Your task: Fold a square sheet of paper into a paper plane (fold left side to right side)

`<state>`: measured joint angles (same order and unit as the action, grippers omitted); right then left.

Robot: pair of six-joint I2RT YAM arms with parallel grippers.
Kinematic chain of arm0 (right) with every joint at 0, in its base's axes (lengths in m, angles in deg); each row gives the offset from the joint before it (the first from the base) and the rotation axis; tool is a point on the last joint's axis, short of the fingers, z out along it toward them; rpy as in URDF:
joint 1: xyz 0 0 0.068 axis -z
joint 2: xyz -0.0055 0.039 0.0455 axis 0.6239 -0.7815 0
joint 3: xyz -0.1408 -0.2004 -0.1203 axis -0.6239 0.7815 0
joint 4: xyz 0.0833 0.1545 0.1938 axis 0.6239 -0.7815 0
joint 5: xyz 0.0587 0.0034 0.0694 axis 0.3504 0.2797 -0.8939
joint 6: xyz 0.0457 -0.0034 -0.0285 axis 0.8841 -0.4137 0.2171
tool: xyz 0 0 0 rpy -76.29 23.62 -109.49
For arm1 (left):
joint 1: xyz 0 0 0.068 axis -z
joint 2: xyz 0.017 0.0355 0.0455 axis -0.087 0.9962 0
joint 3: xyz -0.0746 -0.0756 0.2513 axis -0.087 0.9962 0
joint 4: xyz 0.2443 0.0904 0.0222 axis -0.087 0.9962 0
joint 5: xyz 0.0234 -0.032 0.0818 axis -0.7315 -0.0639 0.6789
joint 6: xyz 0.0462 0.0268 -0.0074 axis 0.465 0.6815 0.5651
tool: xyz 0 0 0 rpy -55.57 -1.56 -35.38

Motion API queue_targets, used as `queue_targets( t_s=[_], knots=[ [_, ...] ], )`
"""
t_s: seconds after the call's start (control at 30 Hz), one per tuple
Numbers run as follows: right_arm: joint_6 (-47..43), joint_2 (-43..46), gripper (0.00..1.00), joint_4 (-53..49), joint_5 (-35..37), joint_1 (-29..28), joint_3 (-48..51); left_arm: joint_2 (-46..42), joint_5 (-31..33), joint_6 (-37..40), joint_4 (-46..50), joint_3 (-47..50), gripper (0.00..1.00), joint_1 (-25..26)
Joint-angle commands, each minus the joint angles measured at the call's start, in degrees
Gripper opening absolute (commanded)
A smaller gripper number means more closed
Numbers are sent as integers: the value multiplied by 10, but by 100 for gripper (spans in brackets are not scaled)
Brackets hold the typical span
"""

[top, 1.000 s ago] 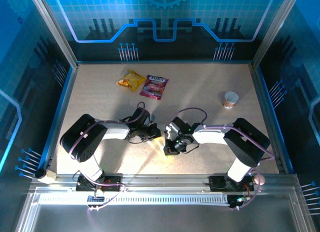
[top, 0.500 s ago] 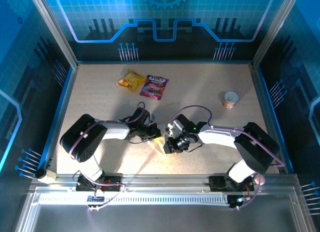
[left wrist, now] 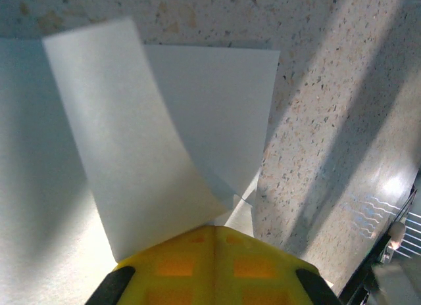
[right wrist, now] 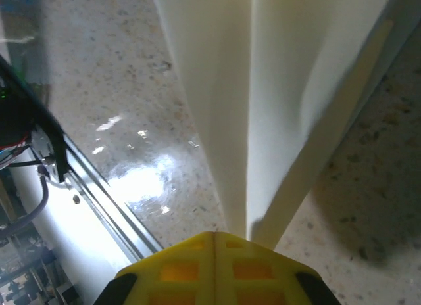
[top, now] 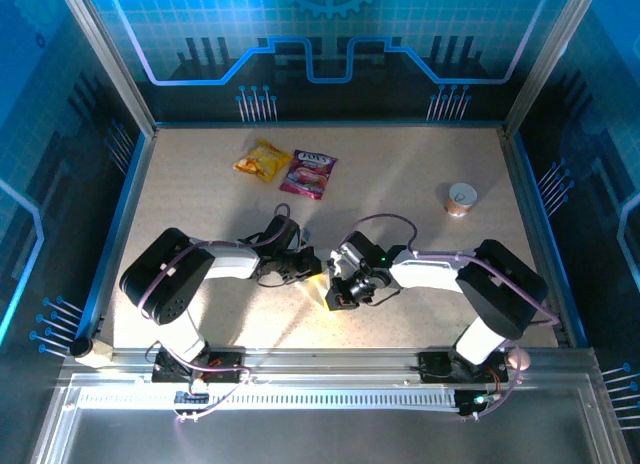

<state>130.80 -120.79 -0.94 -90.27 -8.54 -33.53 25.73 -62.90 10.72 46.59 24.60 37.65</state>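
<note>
The left pincer (left wrist: 214, 242) and right pincer (right wrist: 215, 246) meet at the centre of the top view. Each of the 2 is clamped shut on the folded white paper (left wrist: 138, 167), on the speckled bench (top: 420, 184).

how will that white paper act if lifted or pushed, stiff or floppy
Probably floppy: the paper curls up at the left gripper instead of lying flat. It looks thin and likely light, so a push may buckle it. The crease at the right gripper may stiffen it lengthwise.
</note>
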Motion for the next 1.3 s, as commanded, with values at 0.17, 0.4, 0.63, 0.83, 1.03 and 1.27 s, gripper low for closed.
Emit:
queue_targets(
  t_s=[0.17,0.4,0.63,0.83,1.03,1.27],
  knots=[
    [20,-36,0,32,-2,-4,6,10,33,7,60,9,0,4],
    [29,-32,0,43,-2,0,37,11,35,7,63,9,0,5],
    [26,-15,0,29,-9,-1,50,13,37,6,63,8,0,5],
    [18,18,0,11,-15,0,40,13,37,4,63,7,0,5],
    [24,37,0,32,-28,12,18,13,35,7,62,5,0,6],
    [18,-8,0,39,-10,30,-20,13,35,7,61,3,0,7]
  ],
)
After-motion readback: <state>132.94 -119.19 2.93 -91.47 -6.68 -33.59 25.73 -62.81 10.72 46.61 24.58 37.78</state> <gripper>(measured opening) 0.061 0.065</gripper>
